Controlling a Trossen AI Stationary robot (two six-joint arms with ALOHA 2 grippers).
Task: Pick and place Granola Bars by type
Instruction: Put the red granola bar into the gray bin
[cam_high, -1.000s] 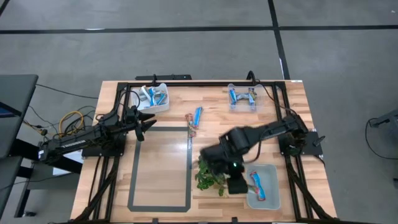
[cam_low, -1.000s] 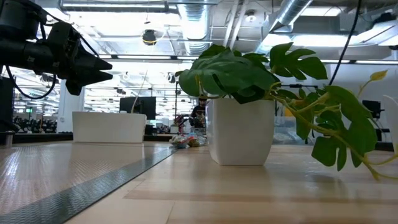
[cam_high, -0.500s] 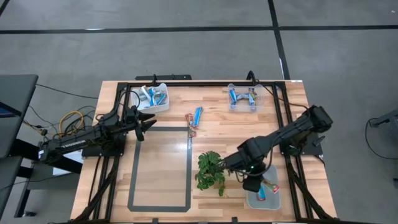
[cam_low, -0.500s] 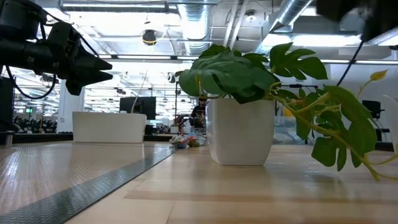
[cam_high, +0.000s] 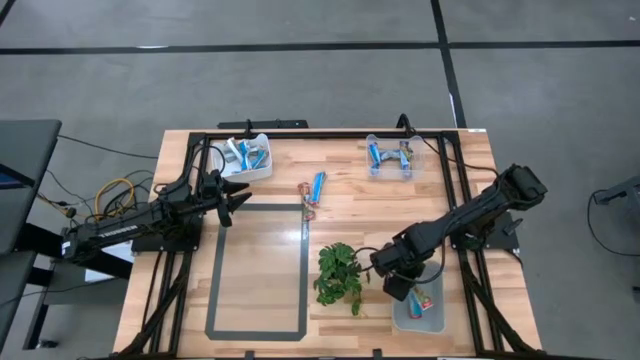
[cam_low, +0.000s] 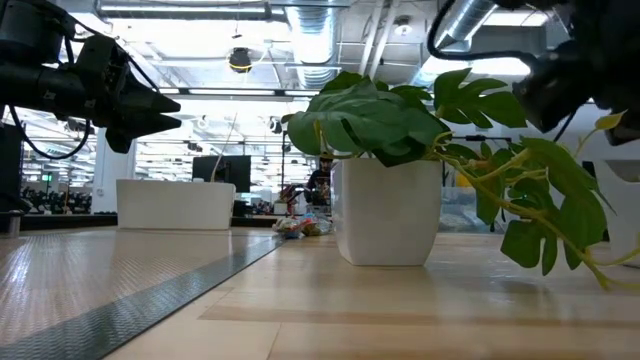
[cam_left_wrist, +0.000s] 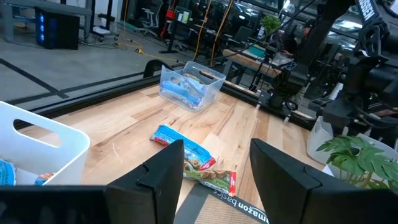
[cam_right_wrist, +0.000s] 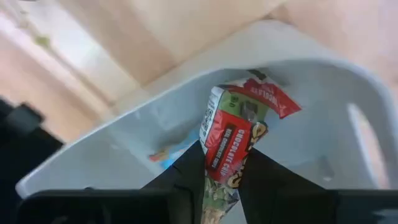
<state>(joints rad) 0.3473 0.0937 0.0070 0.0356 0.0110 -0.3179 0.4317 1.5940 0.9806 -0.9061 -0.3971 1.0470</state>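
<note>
My right gripper (cam_high: 399, 285) is shut on a red-wrapped granola bar (cam_right_wrist: 235, 134) over the grey bin (cam_high: 434, 318) at the table's near right. A blue bar (cam_right_wrist: 166, 153) lies in that bin. My left gripper (cam_high: 236, 200) hovers open at the table's left, with its fingers (cam_left_wrist: 166, 167) pointing toward two bars lying flat on the wood: a blue one (cam_left_wrist: 184, 149) and a red one (cam_left_wrist: 216, 178). In the high view they are the blue bar (cam_high: 318, 184) and the red bar (cam_high: 306, 198). My right gripper pinches the red bar between its two fingers (cam_right_wrist: 189, 169) at one end of the wrapper (cam_right_wrist: 219, 171). The rest of the bar sticks out past the fingertips, its free end (cam_right_wrist: 268, 99) over the inside of the grey bin. Whether it touches the bin's floor I cannot tell.
A white bin (cam_high: 262, 163) at the far left and a clear bin (cam_high: 390, 170) at the far right each hold blue bars. A potted plant (cam_high: 340, 275) stands just left of the grey bin and fills the low view (cam_low: 388, 212). A dark taped rectangle (cam_high: 214, 285) marks the table's middle.
My right gripper has swung from above the plant toward the table's right and near edge, carrying the red bar. It now stands over the grey bin, and in the last half second it has shifted a little. The left arm has kept still.
</note>
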